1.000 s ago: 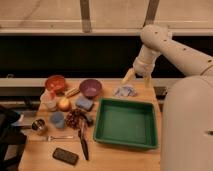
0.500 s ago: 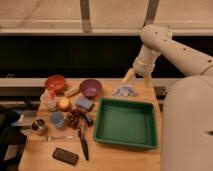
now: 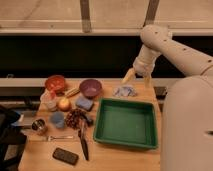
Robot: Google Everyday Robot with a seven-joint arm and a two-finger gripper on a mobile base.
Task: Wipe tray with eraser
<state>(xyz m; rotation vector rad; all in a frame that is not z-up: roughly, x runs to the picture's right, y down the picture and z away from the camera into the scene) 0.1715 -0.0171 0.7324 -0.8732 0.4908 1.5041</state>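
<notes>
Jaws spread wide above table's (image 3: 116,160) rear — eraser (image 3: 65,156) (front-left) outside tray (image 3: 123,144).

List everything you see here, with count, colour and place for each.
tray: one, green, right half of table
eraser: one, dark, table's front left
knife: one, black-handled, left of tray
sponge block: one, blue-grey, behind the knife
orange-red bowl: one, back left
purple bowl: one, right of the orange-red bowl
round fruit: one, yellow-red, left of sponge block
blue cup: one, in front of the round fruit
metal cup: one, silvery, far left
crumpled cloth: one, pale grey-blue, behind tray
table: one, light wood, under everything
arm: one, white, upper right
claw: one, pale fingers, open, empty, above table's back edge beside the cloth
</notes>
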